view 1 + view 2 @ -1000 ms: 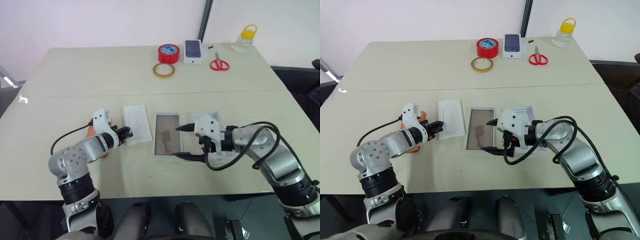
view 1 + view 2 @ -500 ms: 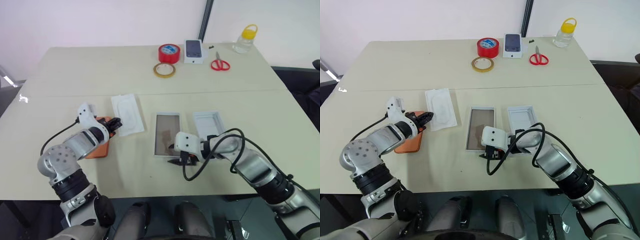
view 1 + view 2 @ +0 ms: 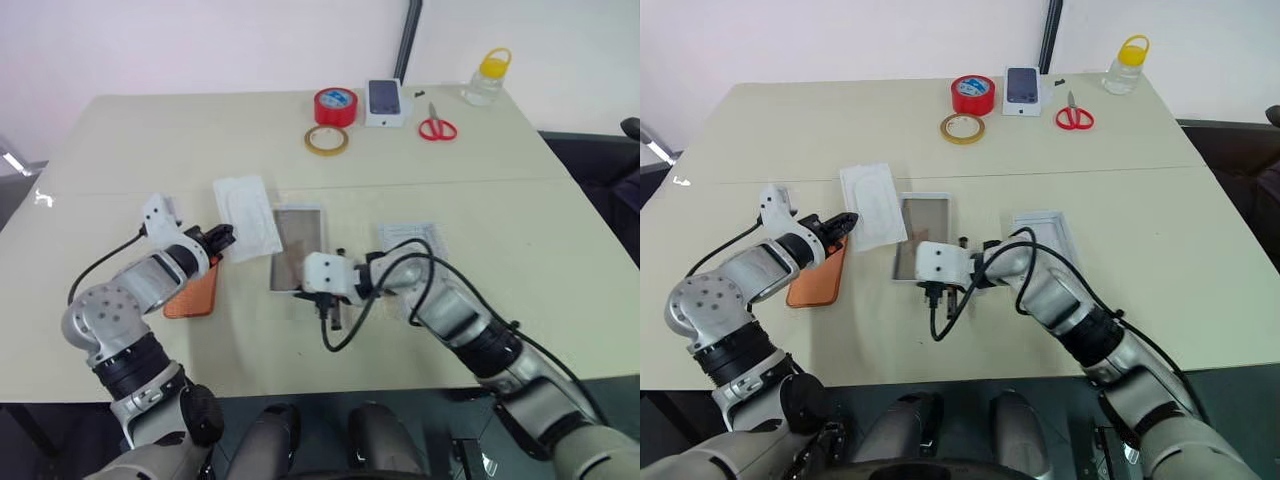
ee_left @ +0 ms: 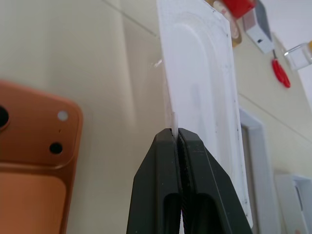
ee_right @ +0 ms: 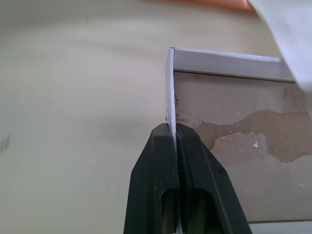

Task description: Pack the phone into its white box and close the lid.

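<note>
Your table (image 3: 520, 230) holds everything. The white box (image 3: 297, 260) sits mid-table, open side up, with the lid (image 3: 412, 238) just off at its 3 o'clock and the flat white insert (image 3: 246, 217) at its 10 o'clock. The phone (image 3: 193, 290) lies back up at the box's 9 o'clock, outside it. Your right gripper (image 5: 174, 130) is pinched tight on the box's near wall. Your left gripper (image 4: 176, 135) is clamped shut on the insert's edge. Tape rolls (image 3: 336, 105) sit at 12 o'clock.
</note>
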Controlling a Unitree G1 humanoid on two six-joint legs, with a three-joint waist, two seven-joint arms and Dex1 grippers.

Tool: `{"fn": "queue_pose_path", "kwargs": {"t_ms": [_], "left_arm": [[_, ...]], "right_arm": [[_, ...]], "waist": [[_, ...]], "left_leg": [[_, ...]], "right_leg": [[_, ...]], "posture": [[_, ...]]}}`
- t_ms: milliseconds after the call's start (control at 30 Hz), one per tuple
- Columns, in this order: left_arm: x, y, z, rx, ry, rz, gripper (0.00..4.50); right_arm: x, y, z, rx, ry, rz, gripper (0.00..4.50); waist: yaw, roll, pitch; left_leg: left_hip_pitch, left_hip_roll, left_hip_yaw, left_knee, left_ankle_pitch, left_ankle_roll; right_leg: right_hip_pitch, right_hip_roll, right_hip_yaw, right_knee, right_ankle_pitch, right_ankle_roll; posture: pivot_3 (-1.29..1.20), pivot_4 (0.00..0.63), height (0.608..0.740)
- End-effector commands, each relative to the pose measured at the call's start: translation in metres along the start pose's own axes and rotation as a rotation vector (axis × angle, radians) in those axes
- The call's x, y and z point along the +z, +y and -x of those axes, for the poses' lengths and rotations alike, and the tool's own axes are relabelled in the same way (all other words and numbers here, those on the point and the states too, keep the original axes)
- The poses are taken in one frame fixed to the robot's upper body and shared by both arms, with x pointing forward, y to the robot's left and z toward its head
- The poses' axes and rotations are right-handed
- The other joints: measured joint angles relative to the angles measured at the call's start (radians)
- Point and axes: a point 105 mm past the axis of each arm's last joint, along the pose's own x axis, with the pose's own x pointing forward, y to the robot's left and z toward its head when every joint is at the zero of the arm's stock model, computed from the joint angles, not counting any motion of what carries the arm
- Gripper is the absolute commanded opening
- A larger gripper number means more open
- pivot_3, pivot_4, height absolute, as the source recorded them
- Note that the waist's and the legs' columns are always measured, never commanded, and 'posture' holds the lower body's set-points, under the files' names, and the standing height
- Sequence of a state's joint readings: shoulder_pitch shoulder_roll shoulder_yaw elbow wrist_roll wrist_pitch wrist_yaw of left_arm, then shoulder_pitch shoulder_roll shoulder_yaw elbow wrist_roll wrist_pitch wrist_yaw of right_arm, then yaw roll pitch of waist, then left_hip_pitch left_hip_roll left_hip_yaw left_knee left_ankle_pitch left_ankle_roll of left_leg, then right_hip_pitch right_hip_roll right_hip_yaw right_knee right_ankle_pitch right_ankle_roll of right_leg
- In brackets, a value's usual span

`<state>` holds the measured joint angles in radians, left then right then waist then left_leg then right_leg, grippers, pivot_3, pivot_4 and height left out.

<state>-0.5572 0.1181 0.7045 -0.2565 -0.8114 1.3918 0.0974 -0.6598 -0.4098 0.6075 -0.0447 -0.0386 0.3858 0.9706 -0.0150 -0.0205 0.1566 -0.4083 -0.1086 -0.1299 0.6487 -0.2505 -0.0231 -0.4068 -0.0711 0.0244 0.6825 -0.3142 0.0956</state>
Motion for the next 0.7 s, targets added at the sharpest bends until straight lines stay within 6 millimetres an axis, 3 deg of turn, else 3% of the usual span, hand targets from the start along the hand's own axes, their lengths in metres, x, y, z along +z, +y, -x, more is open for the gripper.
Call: {"fn": "queue_pose_path", "kwargs": {"t_ms": [33, 133, 200, 333, 533, 700], "left_arm": [[0.012, -0.012, 0.005, -0.042, -0.044, -0.026, 0.0], [0.013, -0.013, 0.006, -0.045, -0.049, -0.031, 0.0], [0.012, -0.013, 0.008, -0.041, -0.046, -0.031, 0.0], [0.008, -0.013, 0.011, -0.034, -0.037, -0.034, 0.0], [-0.012, -0.02, 0.015, -0.037, 0.044, -0.051, 0.0], [-0.036, -0.022, 0.016, -0.029, 0.13, -0.067, 0.0]], "right_arm": [[0.009, -0.007, -0.006, 0.002, -0.026, 0.04, 0.04], [0.012, -0.006, -0.004, 0.03, -0.052, 0.013, 0.96], [0.016, -0.004, 0.001, 0.039, -0.08, 0.009, 2.0], [0.019, -0.021, 0.021, -0.068, -0.102, -0.005, 4.04], [0.005, -0.033, 0.055, -0.156, -0.059, -0.037, 4.04], [-0.008, -0.041, 0.067, -0.21, -0.017, -0.054, 4.04]], "waist": [[0.001, 0.0, 0.0], [0.0, 0.0, 0.0], [-0.001, 0.0, 0.0], [-0.002, 0.0, 0.0], [0.002, 0.0, 0.0], [-0.004, 0.0, 0.0]], "left_leg": [[0.0, 0.0, 0.0, 0.0, 0.0, 0.0], [0.0, 0.0, 0.0, 0.0, 0.0, 0.0], [0.0, 0.0, 0.0, 0.0, 0.0, 0.0], [0.0, 0.0, -0.001, 0.0, 0.0, 0.0], [0.0, 0.0, -0.001, 0.0, 0.0, 0.0], [0.0, 0.0, 0.0, -0.001, 0.0, 0.0]], "right_leg": [[0.0, 0.0, 0.0, 0.0, 0.0, 0.0], [0.0, 0.0, 0.0, 0.0, 0.0, 0.0], [0.0, 0.0, 0.0, 0.0, 0.0, 0.0], [-0.001, 0.0, 0.0, 0.0, 0.0, 0.0], [0.0, 0.0, 0.0, 0.0, 0.0, 0.0], [-0.001, 0.0, 0.0, 0.0, 0.0, 0.0]], "posture": [[0.0, 0.15, 0.74], [0.0, 0.15, 0.74], [0.0, 0.15, 0.74], [0.0, 0.15, 0.74], [0.0, 0.15, 0.74], [0.0, 0.15, 0.74]]}}
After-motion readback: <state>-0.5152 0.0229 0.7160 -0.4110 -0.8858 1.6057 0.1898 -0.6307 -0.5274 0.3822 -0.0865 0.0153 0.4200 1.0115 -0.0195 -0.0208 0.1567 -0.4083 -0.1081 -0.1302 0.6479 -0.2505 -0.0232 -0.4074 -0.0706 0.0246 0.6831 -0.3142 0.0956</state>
